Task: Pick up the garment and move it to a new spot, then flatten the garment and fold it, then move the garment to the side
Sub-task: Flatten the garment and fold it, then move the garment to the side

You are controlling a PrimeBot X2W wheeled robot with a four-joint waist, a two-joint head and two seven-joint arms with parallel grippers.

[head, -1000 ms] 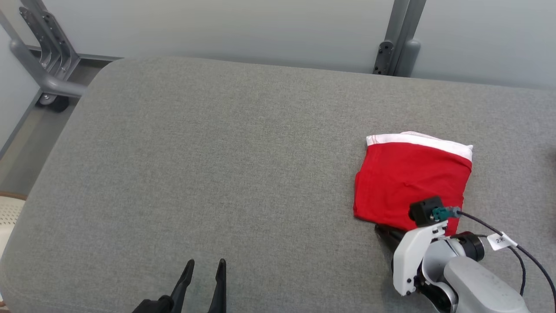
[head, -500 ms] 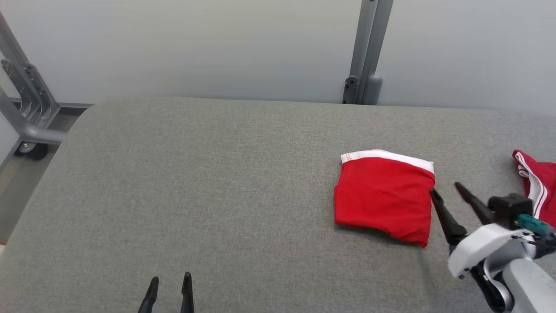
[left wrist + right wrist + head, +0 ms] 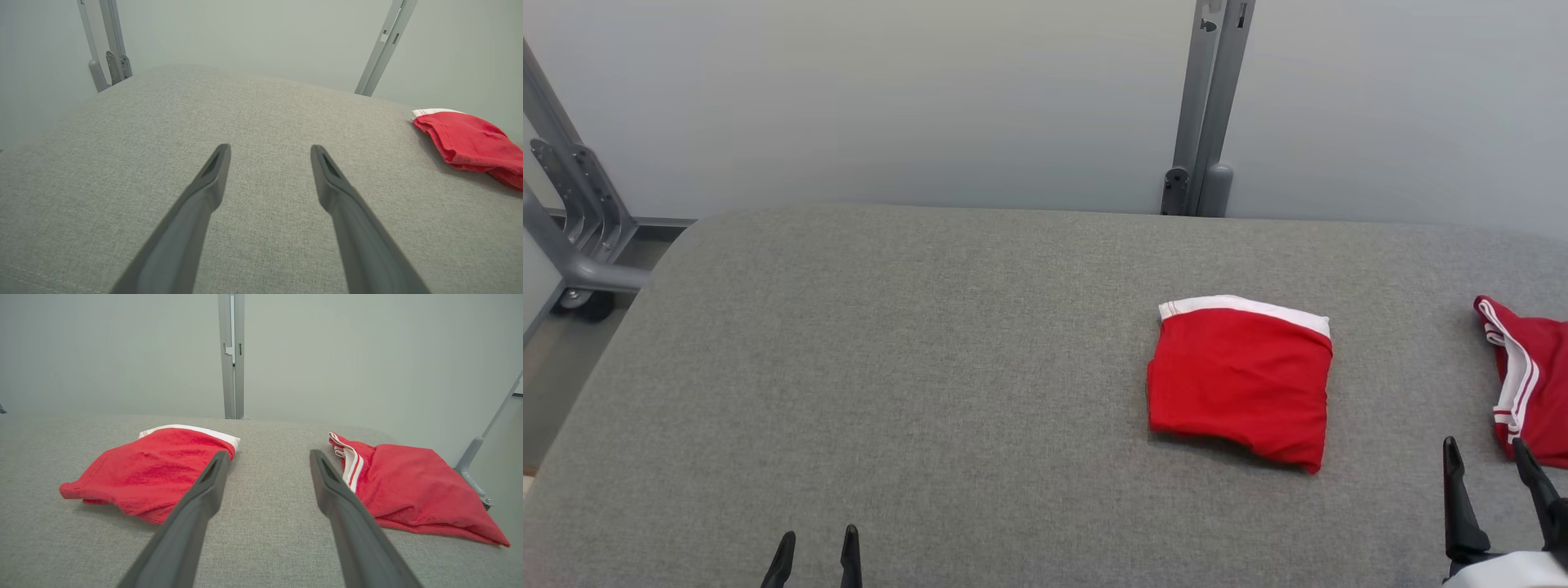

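item: garment (image 3: 1240,380), red with a white band along its far edge. folded into a rough square, it lies flat on the grey padded table (image 3: 931,367), right of centre in the head view, with nothing gripping it.

item: second red cloth (image 3: 1531,384), white striped band, at the table's right edge, apart from the garment.

item: right gripper (image 3: 1485,447), lower right of the head view. its fingers are spread wide and empty. it sits between the two red pieces and grips neither. in the right wrist view the garment lies left of its fingers and the second red cloth lies right.

item: left gripper (image 3: 819,532), lower left of the head view. its fingers are wide apart and empty, over bare table, well apart from the garment.

item: grey metal post (image 3: 1207,106), upright behind the table's far edge against a pale wall (image 3: 849,98).

item: metal frame (image 3: 572,220), far left, beside the table's corner.
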